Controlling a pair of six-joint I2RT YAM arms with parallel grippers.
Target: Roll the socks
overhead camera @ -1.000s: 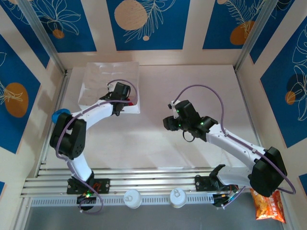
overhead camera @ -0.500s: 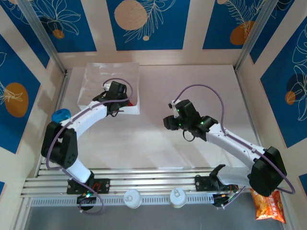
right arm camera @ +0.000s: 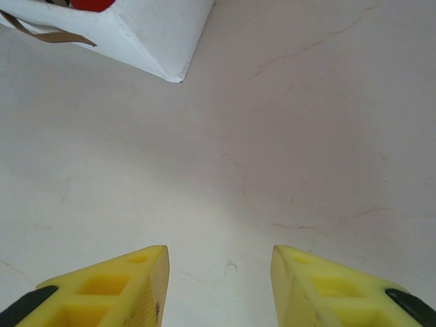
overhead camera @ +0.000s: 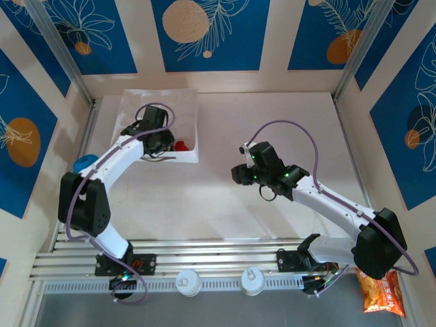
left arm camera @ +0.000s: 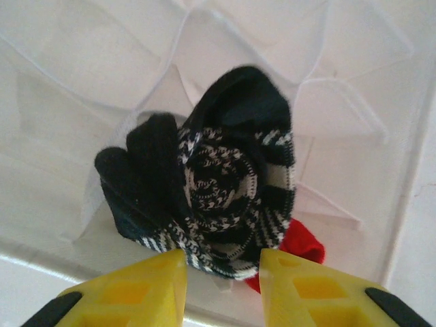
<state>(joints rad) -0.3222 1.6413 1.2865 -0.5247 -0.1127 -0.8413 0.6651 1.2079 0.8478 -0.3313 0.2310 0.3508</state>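
Left wrist view: left gripper [left arm camera: 219, 262] with its jaws partly apart. The near edge of the striped sock [left arm camera: 225, 184] sits between the fingertips; whether it is pinched cannot be told. Just ahead of the gripper this sock is wound into a tight spiral, but its rolling does not look done. The red sock [left arm camera: 300, 245] peeks out ahead and to the right, partly under the striped one; whether it is rolled is hidden, and it may remain too. Both socks lie in the white moulded tray [left arm camera: 82, 68]. Right wrist view: right gripper [right arm camera: 218, 272] open and empty over the bare, pale, faintly veined table [right arm camera: 272, 136], with the tray's corner ahead and to its left. Top view: cream walls with blue leaf-patterned panels [overhead camera: 211, 34] enclose the table.
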